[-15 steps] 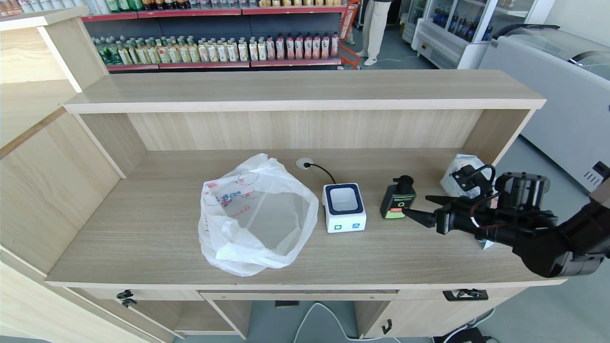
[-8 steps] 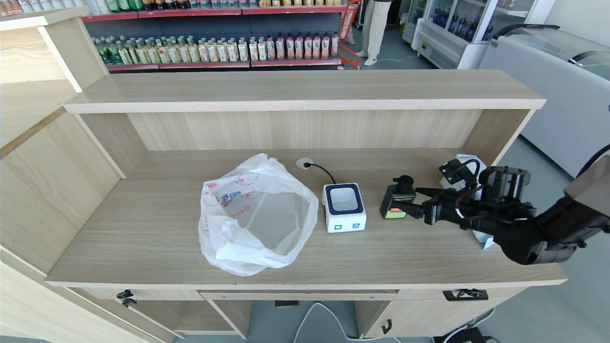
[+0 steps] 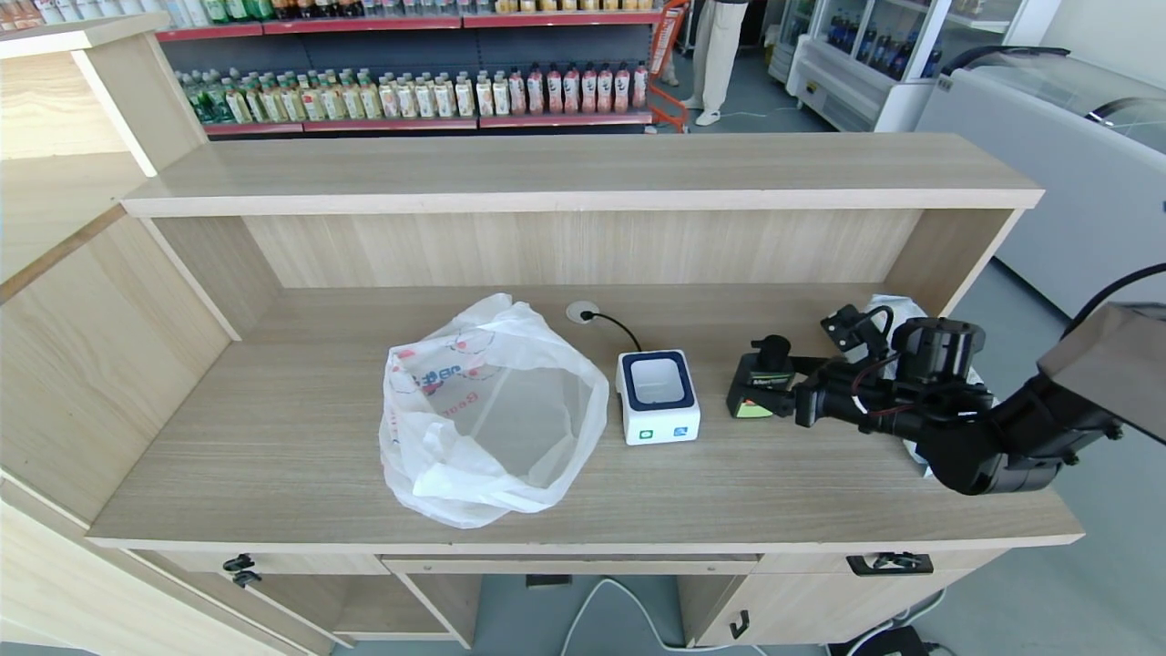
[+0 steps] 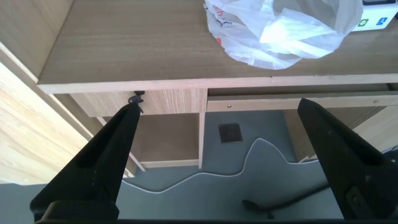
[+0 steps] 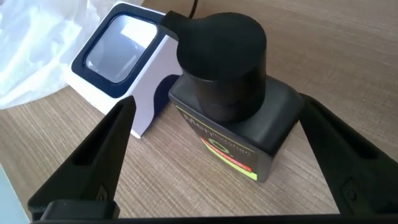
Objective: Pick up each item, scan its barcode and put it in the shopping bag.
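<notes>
The right gripper (image 5: 217, 109) sits low over the worktop (image 3: 273, 437) with its fingers spread apart on either side of a black pump bottle (image 3: 758, 383), which stands upright just right of the white barcode scanner (image 3: 658, 396). The open shopping bag (image 3: 492, 410) lies left of the scanner. The left gripper (image 4: 219, 107), fingers likewise apart, hangs below the worktop's front edge.

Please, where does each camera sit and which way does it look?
Head: above, facing down at the counter; right arm shows.
Left wrist: low, facing the counter's front edge and bag, past the open left tool.
Right wrist: close to the bottle, which sits inside the open right tool.
Shared: scanner, in head and right wrist views.
</notes>
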Motion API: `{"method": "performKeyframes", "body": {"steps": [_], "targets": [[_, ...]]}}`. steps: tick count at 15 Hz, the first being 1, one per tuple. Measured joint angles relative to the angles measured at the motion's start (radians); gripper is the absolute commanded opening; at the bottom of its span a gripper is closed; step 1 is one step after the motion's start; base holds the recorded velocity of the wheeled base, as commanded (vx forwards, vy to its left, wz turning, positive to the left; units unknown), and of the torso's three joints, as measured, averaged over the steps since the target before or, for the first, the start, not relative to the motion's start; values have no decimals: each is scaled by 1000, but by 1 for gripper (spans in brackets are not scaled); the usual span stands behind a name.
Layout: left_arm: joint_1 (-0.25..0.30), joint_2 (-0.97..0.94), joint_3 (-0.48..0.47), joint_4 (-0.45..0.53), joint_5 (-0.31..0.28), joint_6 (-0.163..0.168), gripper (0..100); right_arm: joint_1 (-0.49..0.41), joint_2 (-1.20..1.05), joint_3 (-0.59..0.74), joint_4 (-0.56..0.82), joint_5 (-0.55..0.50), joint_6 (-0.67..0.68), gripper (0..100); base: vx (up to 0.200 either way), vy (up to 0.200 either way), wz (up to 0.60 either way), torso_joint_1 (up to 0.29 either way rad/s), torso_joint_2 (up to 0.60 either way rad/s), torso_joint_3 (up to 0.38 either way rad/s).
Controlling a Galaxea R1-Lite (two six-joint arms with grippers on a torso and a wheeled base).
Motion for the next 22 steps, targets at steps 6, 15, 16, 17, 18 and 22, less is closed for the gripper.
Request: {"method": "performKeyframes", "body": {"steps": [6, 15, 16, 17, 18, 22], "targets": [[0, 0, 0, 0, 0, 0, 100, 2, 69, -77, -2, 37, -3, 100, 0, 0, 0, 0, 0, 0], [0, 0, 0, 0, 0, 0, 100, 1, 133, -138, -39, 137, -3, 100, 0, 0, 0, 0, 0, 0], [0, 0, 0, 0, 0, 0, 100, 4, 143, -146, -44, 138, -3, 100, 0, 0, 0, 0, 0, 0], [0, 0, 0, 0, 0, 0, 100, 8, 151, -150, -45, 139, -3, 100, 0, 0, 0, 0, 0, 0], [0, 0, 0, 0, 0, 0, 100, 10, 156, -153, -45, 140, -3, 100, 0, 0, 0, 0, 0, 0], [0, 0, 0, 0, 0, 0, 100, 12, 174, -170, -45, 165, -3, 100, 0, 0, 0, 0, 0, 0]]}}
